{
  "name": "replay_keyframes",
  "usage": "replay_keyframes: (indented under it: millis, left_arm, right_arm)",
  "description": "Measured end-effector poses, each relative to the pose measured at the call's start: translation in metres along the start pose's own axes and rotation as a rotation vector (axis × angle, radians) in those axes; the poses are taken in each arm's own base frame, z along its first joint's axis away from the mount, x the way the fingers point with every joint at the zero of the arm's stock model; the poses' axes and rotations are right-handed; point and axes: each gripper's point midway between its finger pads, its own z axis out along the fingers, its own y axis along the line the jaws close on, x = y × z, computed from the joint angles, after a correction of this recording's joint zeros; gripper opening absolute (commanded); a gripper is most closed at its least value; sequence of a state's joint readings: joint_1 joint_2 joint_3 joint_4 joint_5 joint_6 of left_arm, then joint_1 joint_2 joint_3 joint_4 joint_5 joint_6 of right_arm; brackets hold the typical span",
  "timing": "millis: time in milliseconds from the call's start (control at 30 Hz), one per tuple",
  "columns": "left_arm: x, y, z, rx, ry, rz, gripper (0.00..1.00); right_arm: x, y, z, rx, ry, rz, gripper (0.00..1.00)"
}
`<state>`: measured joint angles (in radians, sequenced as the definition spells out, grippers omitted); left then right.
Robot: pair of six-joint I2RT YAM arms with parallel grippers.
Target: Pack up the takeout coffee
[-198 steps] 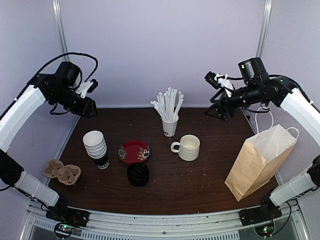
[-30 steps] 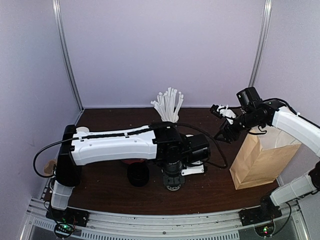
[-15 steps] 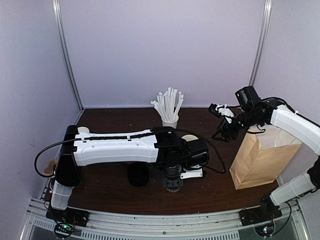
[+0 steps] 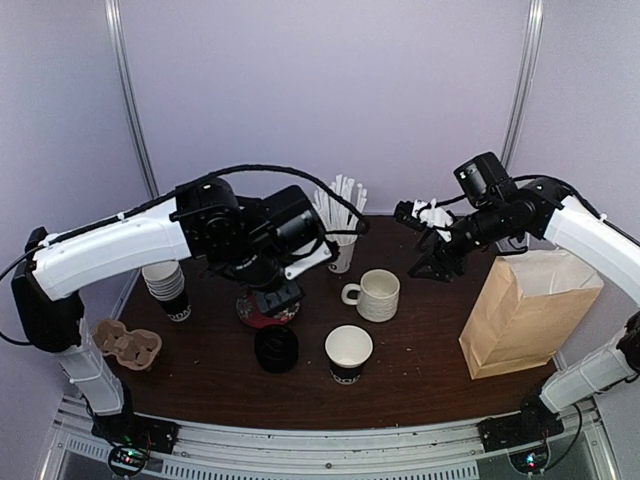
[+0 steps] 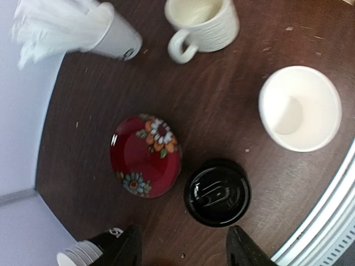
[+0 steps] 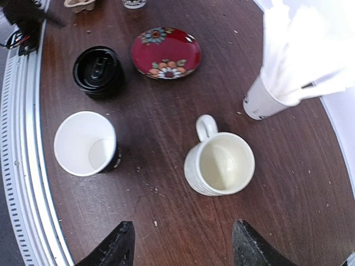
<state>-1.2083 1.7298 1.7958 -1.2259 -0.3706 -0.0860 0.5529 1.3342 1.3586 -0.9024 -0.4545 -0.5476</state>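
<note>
Left gripper (image 4: 274, 300) hangs over the red plate (image 4: 250, 312), its white arm reaching from the 9 o'clock side of the table (image 4: 420, 380) toward the centre, with the wrist bent down. In the left wrist view its two dark fingers (image 5: 128, 246) stand spread apart with only bare wood between them. The right gripper (image 4: 428, 262) is held high at about 2 o'clock, and its arm arcs over the brown paper bag (image 4: 525, 310) and points toward the middle. Its jaws are likewise parted and grip nothing.

One paper cup (image 4: 349, 352), white with a black lower band, stands upright with its mouth open at 7 o'clock of the ribbed mug (image 4: 374, 295). The stack of black lids (image 4: 276, 349) sits just at 9 o'clock of that cup, apart from it. A stack of cups (image 4: 167, 290) stands near the 9 o'clock edge, with the cup carrier (image 4: 125, 343) at 7 o'clock of it.

From above, the left gripper covers much of the plate. Both wrist views show the plate whole, with its flower pattern. The left wrist view shows the moulded top of the upper lid. Only the overhead view takes in the bag, and the cup of straws (image 4: 340, 225) at 12 o'clock appears in all three views.
</note>
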Motion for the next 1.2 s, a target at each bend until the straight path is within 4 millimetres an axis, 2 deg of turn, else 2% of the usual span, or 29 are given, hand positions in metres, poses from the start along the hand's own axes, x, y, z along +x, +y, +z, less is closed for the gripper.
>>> replay_keyframes:
  millis: [67, 133, 200, 300, 500, 667, 933, 1200]
  left_arm:
    - [0.024, 0.026, 0.011, -0.027, 0.057, -0.122, 0.43]
    - [0.049, 0.043, 0.028, -0.044, 0.135, -0.231, 0.41]
    - [0.070, 0.047, 0.045, -0.047, 0.208, -0.319, 0.43]
    - [0.089, 0.042, 0.062, -0.027, 0.283, -0.407, 0.51]
    - [0.101, 0.034, 0.075, 0.016, 0.336, -0.545, 0.55]
    - [0.108, 0.032, 0.089, 0.033, 0.386, -0.602, 0.53]
    - [0.113, 0.014, 0.122, 0.071, 0.459, -0.609, 0.43]
    - [0.115, 0.008, 0.129, 0.092, 0.480, -0.610, 0.23]
  right_arm:
    - [-0.007, 0.022, 0.005, -0.031, 0.012, -0.065, 0.63]
    - [-0.010, 0.042, 0.009, -0.064, 0.030, -0.123, 0.63]
    - [-0.011, 0.060, 0.013, -0.087, 0.048, -0.179, 0.63]
    - [-0.007, 0.073, 0.018, -0.095, 0.077, -0.237, 0.63]
    - [0.010, 0.081, 0.030, -0.090, 0.147, -0.292, 0.63]
    - [0.015, 0.080, 0.032, -0.083, 0.163, -0.298, 0.63]
    - [0.022, 0.081, 0.035, -0.084, 0.183, -0.311, 0.63]
    - [0.026, 0.081, 0.037, -0.083, 0.192, -0.316, 0.63]
